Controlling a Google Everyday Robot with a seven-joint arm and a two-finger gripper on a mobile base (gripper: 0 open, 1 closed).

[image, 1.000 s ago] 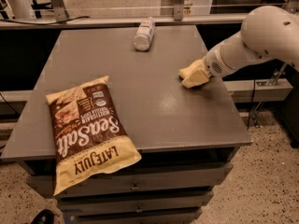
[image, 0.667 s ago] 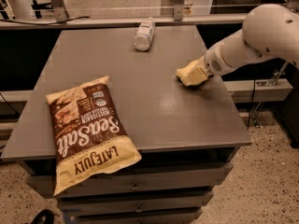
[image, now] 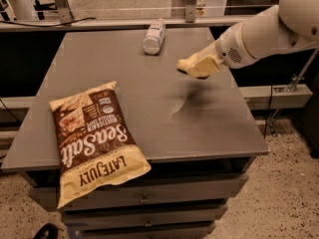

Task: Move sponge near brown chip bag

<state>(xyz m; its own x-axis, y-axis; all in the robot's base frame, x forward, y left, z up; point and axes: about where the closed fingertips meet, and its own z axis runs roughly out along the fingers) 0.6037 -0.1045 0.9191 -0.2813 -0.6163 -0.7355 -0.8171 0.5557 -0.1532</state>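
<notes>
**One bag, one bottle, one sponge, one gripper**

At the lower left of the frame lies a single brown chip bag [image: 94, 143], flat on the grey counter [image: 219, 133]. Its printing is turned so that "Sea Salt" and "LATE JULY" read upside down. Its cream lower end hangs out past the counter's front edge, above the drawers [image: 144, 198].

At upper centre, near the counter's back edge, one small white bottle [image: 154, 36] lies on its side. Its label is too blurred to read.

To the right of the bottle, in the upper right part of the frame, is the one sponge [image: 185, 64]. It is held clear of the counter surface, well apart from the bag, with a dark shadow [image: 197, 96] on the counter below it. The one gripper [image: 196, 68] is clenched on it. Sponge and fingers are the same pale yellow, so where one ends and the other begins is hard to make out, and only the sponge's left end shows plainly.

The single white arm [image: 264, 31] runs from the gripper to the upper right corner, where the frame's edges cut it off.
</notes>
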